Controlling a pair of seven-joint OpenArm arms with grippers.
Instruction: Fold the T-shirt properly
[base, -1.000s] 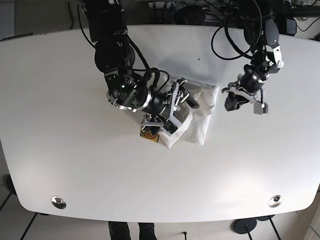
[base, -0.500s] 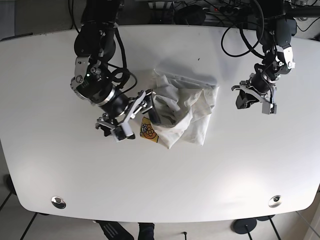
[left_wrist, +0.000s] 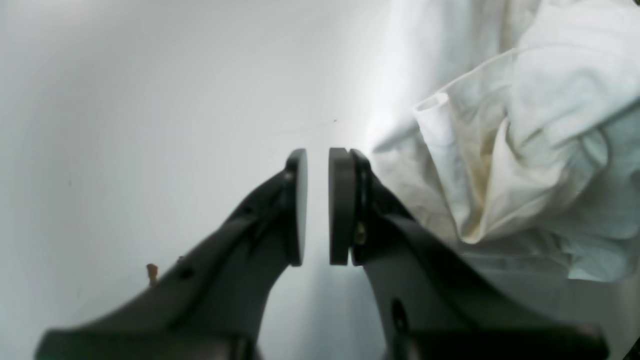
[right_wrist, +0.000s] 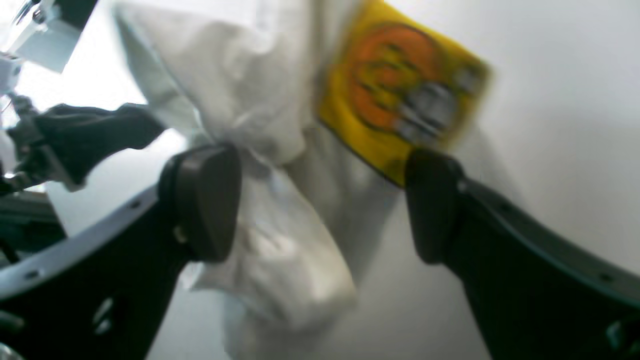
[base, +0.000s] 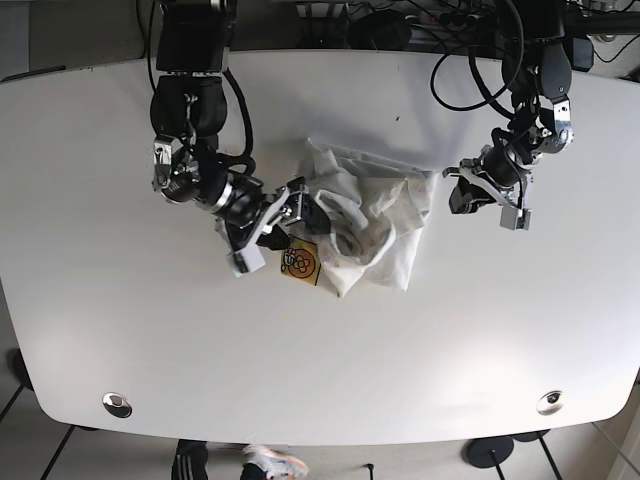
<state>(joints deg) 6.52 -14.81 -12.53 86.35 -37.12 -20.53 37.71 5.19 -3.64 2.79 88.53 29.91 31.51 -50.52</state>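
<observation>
The T-shirt lies near the middle of the white tabletop as a crumpled, bunched heap, with loose ridges and pockets of cloth standing up and a yellow printed patch poking out at its lower left edge. Only the heap's right side shows a flat panel, so the fold looks barely begun: the cloth needs to be spread and squared before any tidy fold can be laid. The right gripper sits at the patch side of the heap, its jaws spread wide with cloth and the yellow print between them; the wrist view is blurred, and the pads do not appear to press on the fabric. The left gripper hangs over bare tabletop just beside the other edge of the shirt, its jaws drawn almost together with only a narrow slit between the pads and nothing held in it. Neither arm has the garment in hand.
</observation>
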